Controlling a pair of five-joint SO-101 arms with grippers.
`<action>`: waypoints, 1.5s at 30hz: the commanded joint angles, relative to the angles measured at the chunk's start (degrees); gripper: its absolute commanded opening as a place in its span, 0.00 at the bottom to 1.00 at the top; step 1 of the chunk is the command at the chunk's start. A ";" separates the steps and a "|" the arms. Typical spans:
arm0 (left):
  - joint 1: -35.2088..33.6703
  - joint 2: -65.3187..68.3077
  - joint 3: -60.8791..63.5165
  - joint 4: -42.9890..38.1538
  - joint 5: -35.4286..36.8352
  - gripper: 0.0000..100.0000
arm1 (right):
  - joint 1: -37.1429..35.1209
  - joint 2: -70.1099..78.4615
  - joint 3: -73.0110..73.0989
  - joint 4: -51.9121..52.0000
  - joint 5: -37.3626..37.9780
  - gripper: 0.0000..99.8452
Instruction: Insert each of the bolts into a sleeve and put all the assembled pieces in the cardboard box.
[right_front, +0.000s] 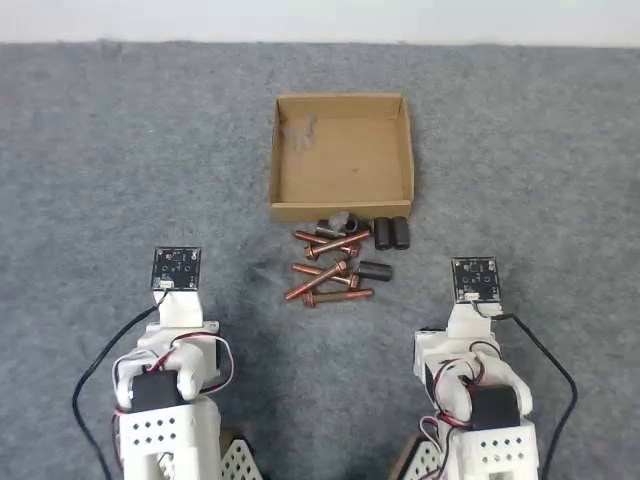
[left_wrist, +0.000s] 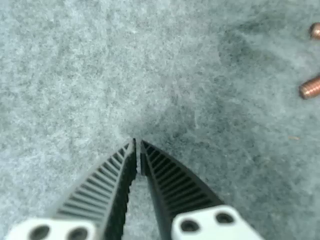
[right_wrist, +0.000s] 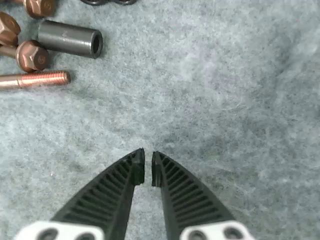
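An open cardboard box (right_front: 340, 211) sits at the back middle of the grey mat. Just in front of it lies a pile of several copper bolts (right_front: 325, 270) mixed with dark sleeves, two of them (right_front: 391, 232) side by side and one (right_front: 373, 270) to the right of the bolts. My left gripper (left_wrist: 137, 146) is shut and empty over bare mat, with two bolt tips (left_wrist: 310, 87) off to one side. My right gripper (right_wrist: 148, 157) is also shut and empty; a dark sleeve (right_wrist: 70, 39) and a threaded bolt (right_wrist: 35, 80) lie ahead of it.
Both arms stand at the near edge, the left arm (right_front: 177, 270) left of the pile and the right arm (right_front: 474, 278) right of it. Grey mat surrounds the box and pile on all sides.
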 joint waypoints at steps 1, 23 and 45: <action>0.18 -0.79 -3.65 0.18 0.62 0.01 | 0.66 -0.92 1.05 0.13 0.62 0.01; 0.53 -0.79 -3.65 0.09 0.53 0.01 | 0.66 -0.92 1.05 0.13 0.62 0.01; 16.18 -0.79 -2.86 -21.10 0.88 0.01 | 0.48 -0.92 1.05 0.13 0.62 0.01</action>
